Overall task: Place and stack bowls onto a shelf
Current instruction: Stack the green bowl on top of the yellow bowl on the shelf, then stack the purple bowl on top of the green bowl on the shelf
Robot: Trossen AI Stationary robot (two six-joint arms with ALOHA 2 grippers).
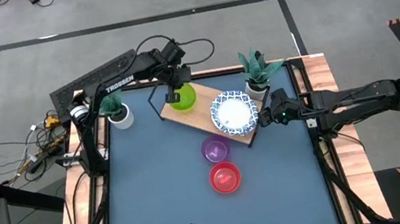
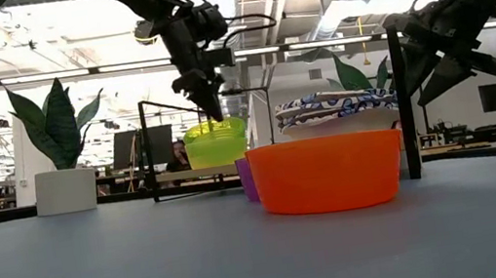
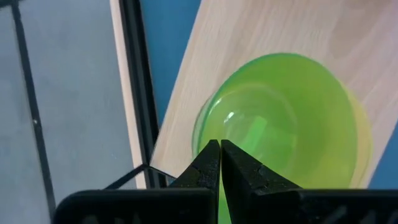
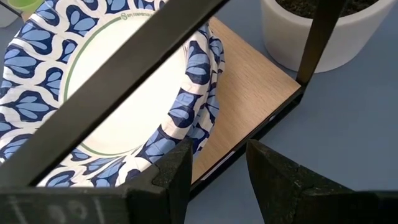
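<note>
High view showed the shelf [image 1: 202,116], a light wooden board with a black wire frame, lying aslant at upper centre of the frame on the blue table [image 1: 164,189]. The green bowl [image 1: 182,97] sat on the shelf's upper-left end. The stacked blue-patterned white dishes [image 1: 233,113] occupied the shelf's lower-right end. The purple bowl [image 1: 216,149] and the red bowl [image 1: 226,177] stood on the table below the shelf, the purple one just beside the shelf edge, the red one below it. The left gripper [image 1: 175,92] hung over the green bowl's upper-left rim, its fingers [image 3: 208,163] pressed together with no bowl wall seen between them. The right gripper [image 1: 266,115] waited just right of the dishes at the shelf's corner, its fingers [image 4: 177,167] parted and holding nothing. Two white plant pots [image 1: 120,116] stood at the table's upper corners.
</note>
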